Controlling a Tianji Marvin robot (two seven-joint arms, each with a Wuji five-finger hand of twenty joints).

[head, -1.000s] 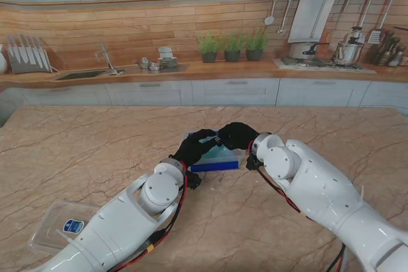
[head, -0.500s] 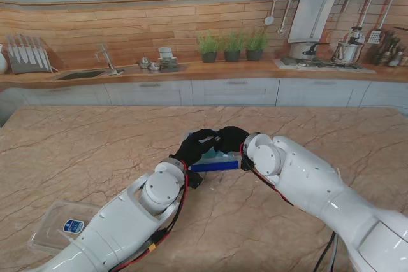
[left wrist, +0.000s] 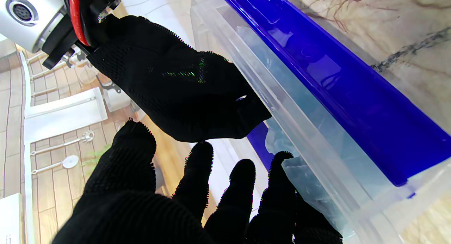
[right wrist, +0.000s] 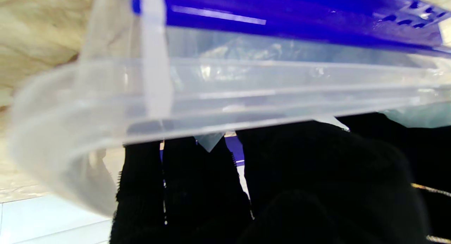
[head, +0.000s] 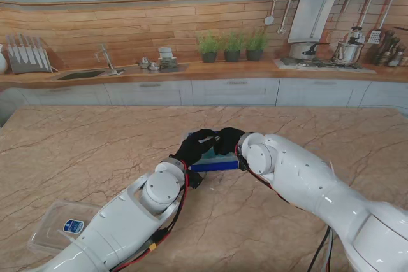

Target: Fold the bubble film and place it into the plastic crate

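Both hands crowd over the plastic crate [head: 215, 164], marble table [head: 83, 151] open around it, lid [head: 60, 223] near-left

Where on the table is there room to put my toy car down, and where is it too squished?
Room: the bare marble table on the left, and the stretch on the right beyond the right arm. Squished: the middle, where the left hand and right hand crowd the plastic crate, and the near-left corner, where a clear lid lies.
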